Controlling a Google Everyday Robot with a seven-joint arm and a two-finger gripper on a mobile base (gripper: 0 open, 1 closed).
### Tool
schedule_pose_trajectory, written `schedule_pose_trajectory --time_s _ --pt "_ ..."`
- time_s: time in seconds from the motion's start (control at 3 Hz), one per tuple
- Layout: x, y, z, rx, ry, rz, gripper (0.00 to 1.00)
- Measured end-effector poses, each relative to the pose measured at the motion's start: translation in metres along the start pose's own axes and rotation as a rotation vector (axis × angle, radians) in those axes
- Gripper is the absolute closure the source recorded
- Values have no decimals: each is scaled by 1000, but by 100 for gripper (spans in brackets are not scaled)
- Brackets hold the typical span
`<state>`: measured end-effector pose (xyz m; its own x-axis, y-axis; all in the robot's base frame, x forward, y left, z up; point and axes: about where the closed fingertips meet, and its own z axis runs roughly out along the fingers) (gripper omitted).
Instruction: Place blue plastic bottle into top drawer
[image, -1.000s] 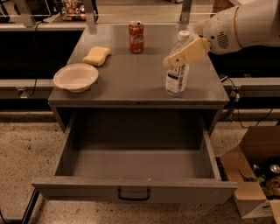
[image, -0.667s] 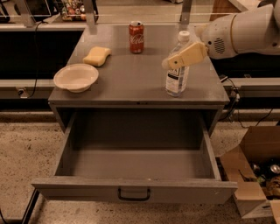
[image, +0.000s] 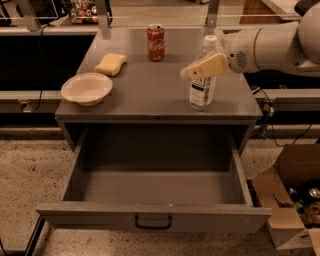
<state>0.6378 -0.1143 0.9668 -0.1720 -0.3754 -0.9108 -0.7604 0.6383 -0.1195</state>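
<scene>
Top drawer (image: 90, 216) pulled fully out, nothing inside. Cardboard box (image: 286, 226) at right, cut off by the frame edge; contents too dark to identify. Blue plastic bottle (image: 202, 93) upright on the cabinet top (image: 150, 92), right side. Gripper (image: 192, 72) crosses in front of the bottle's shoulder, possibly touching; jaws open, not gripping it. Left: white bowl (image: 86, 88), empty, and yellow sponge (image: 110, 64). Farthest back, red soda can (image: 155, 42).

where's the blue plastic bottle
Camera view: the blue plastic bottle stands upright on the right of the cabinet top, behind the open top drawer, end effector at its shoulder.
</scene>
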Motion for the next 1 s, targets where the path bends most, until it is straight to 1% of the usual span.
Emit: schedule_pose_trajectory --time_s 0.33,0.67,1.0 --pt "5 -4 11 -1 -35 42 18" --pt "11 -3 15 -18 -81 75 42" --pt "4 5 3 -59 -142 111 65"
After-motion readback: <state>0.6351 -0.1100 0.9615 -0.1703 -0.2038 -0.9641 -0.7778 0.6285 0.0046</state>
